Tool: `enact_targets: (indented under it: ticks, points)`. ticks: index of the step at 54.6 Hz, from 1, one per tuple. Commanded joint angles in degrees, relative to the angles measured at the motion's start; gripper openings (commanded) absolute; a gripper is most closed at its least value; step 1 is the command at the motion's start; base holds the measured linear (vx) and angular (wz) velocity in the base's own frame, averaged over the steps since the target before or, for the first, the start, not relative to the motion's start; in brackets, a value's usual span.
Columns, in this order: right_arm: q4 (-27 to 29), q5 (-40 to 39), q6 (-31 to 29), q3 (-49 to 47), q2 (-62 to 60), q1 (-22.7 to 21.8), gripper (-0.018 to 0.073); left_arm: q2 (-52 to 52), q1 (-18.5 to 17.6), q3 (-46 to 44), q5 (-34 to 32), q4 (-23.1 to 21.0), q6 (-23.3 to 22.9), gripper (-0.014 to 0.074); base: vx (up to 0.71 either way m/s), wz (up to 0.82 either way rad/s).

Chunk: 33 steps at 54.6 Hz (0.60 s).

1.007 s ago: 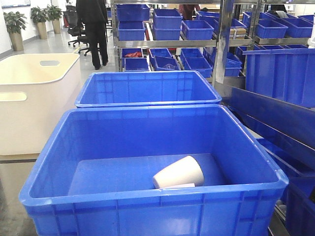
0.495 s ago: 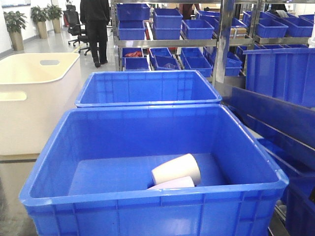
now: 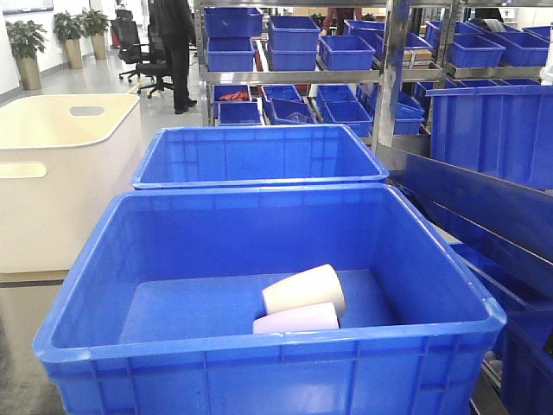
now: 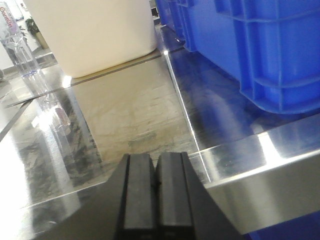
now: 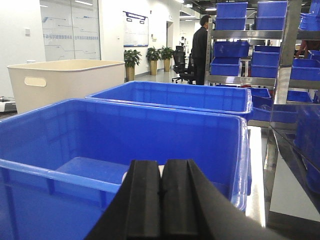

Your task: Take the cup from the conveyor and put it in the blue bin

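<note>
The blue bin (image 3: 259,233) fills the front view. Two cups lie on their sides on its floor at the front right: a cream cup (image 3: 302,289) and a pale lilac cup (image 3: 295,319) touching it in front. Neither gripper shows in the front view. My left gripper (image 4: 155,158) is shut and empty, low over a steel table beside the bin's outer wall (image 4: 260,45). My right gripper (image 5: 160,163) is shut and empty, level with the bin's near rim (image 5: 60,175); a sliver of cup (image 5: 124,176) shows behind its fingers. The conveyor is out of view.
A second blue tote (image 3: 259,156) stands right behind the bin. A cream-white tub (image 3: 60,173) stands to the left. Steel shelves with small blue bins (image 3: 346,52) stand at the back and right. A person (image 3: 177,52) walks far back.
Both cups have rolled a little to the left on the bin floor, and the lilac cup has come further into view. The person at the back has walked on.
</note>
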Motion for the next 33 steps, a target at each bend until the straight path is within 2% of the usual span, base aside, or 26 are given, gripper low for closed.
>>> enact_targets:
  ticks: [1, 33]
  points:
    - [-0.2, -5.1, 0.0, -1.7, 0.3, 0.0, -0.0009, -1.1, 0.1, 0.7, -4.7, 0.0, -0.3, -0.0002, 0.00, 0.00]
    - [-0.2, -5.2, 0.0, -1.7, 0.3, 0.0, -0.0009, -1.1, 0.1, 0.7, -4.7, 0.0, -0.3, -0.0002, 0.00, 0.00]
